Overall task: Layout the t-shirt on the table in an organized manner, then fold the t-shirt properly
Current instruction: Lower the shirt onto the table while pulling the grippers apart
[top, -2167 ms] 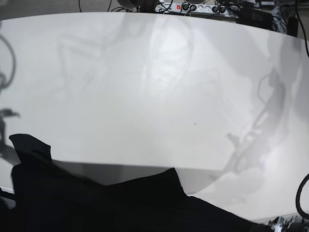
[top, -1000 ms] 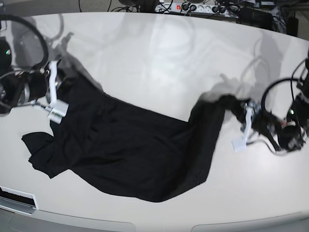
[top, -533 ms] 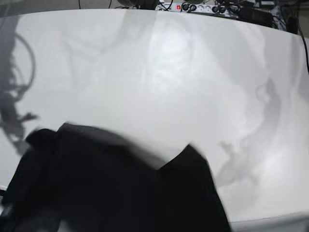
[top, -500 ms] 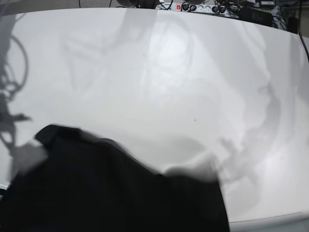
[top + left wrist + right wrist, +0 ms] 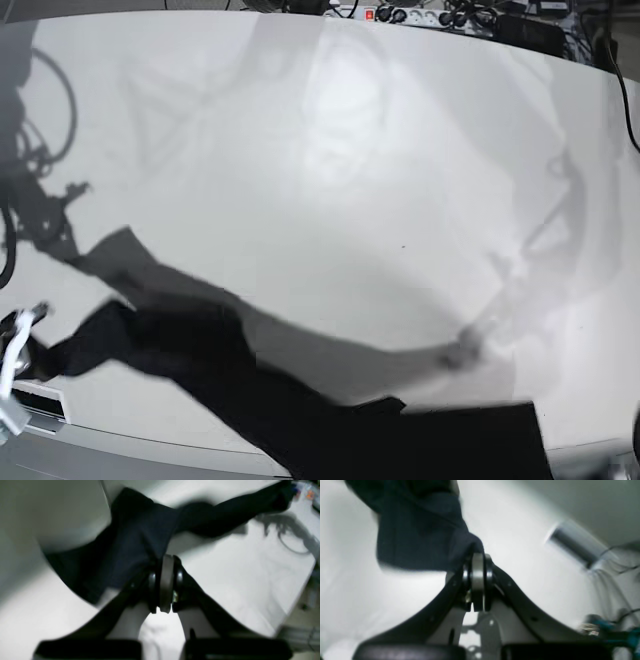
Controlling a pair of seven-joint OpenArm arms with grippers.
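Two sets of jaws, your left gripper [image 5: 163, 585] and right gripper [image 5: 477, 585], each pinch the black t-shirt [image 5: 300, 410], lifting it above the tabletop [image 5: 330, 160], probably to spread it flat.

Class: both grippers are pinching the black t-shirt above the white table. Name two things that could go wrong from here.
1. Each gripper, left and right, pinches only a bunched bit of the t-shirt; a tug might slip it free.
2. The shirt hangs by the table's near edge, so lowered here, part may drape over the edge rather than lie flat.
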